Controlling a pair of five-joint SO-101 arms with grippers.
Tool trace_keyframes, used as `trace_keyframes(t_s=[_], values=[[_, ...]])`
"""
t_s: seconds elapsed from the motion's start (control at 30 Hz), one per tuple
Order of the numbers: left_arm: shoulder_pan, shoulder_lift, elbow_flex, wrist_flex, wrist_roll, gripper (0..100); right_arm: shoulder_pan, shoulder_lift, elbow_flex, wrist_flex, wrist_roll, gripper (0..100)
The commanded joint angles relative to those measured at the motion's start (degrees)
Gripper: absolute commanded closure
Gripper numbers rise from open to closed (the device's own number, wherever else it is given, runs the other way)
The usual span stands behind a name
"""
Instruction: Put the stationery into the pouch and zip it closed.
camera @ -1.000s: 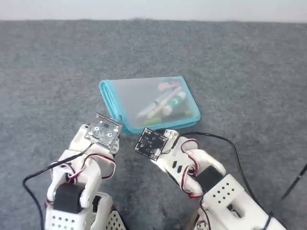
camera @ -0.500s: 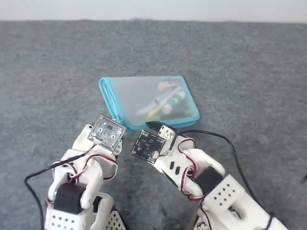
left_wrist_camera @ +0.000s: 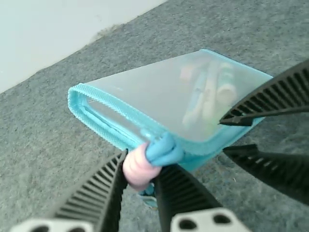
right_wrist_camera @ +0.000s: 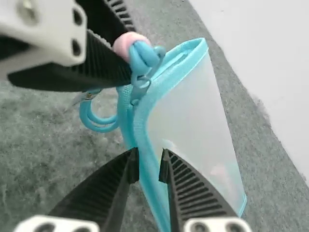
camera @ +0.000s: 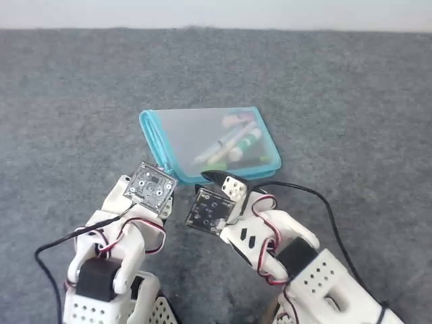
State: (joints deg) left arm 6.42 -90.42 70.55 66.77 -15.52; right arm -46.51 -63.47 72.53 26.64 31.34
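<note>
A translucent pouch [camera: 202,138] with teal trim is held up over the grey carpet, and several pens [camera: 233,145] show through its side. At the pouch's near left corner my left gripper [left_wrist_camera: 141,168] is shut on the zipper pull [left_wrist_camera: 164,150], pinching its pink bead [left_wrist_camera: 135,171]. My right gripper [right_wrist_camera: 147,157] is partly open around the pouch's teal zipper edge [right_wrist_camera: 145,140], just right of the pull. One of its black fingers [camera: 214,177] lies on the pouch's near edge. A teal ring [right_wrist_camera: 96,121] hangs loose below the pull.
Grey carpet [camera: 351,101] lies bare all around the pouch, up to a pale wall [camera: 216,12] at the back. Both arm bodies and their cables [camera: 317,196] fill the near edge of the table.
The right arm's wrist has risen a little and tilted, baring a black finger at the pouch's near edge. The left arm shifted slightly right. The pouch has stayed in place.
</note>
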Motion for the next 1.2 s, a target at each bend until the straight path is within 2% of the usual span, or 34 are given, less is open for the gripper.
trace_keyframes(t_s=[0.0,0.23,0.57,0.63,1.03,1.17], values=[[0.62,0.26,-0.75,-2.55,0.53,99,0.48,3.12,-4.04,-2.59,1.23,92.5],[0.62,0.26,-0.75,-2.55,0.53,99,0.66,7.87,-9.58,-2.77,1.23,92.5],[0.62,0.26,-0.75,-1.85,0.53,99,0.92,22.73,-19.69,-2.77,1.23,93.9],[0.62,0.26,-0.75,-1.76,0.53,99,1.01,23.34,-20.04,-2.77,1.49,99.8],[0.09,0.26,-1.1,-2.73,0.7,99,9.89,23.87,-16.09,3.65,1.49,99.2],[-3.78,0.26,-1.01,-4.57,0.88,99,10.77,23.87,-13.27,3.65,1.67,99.2]])
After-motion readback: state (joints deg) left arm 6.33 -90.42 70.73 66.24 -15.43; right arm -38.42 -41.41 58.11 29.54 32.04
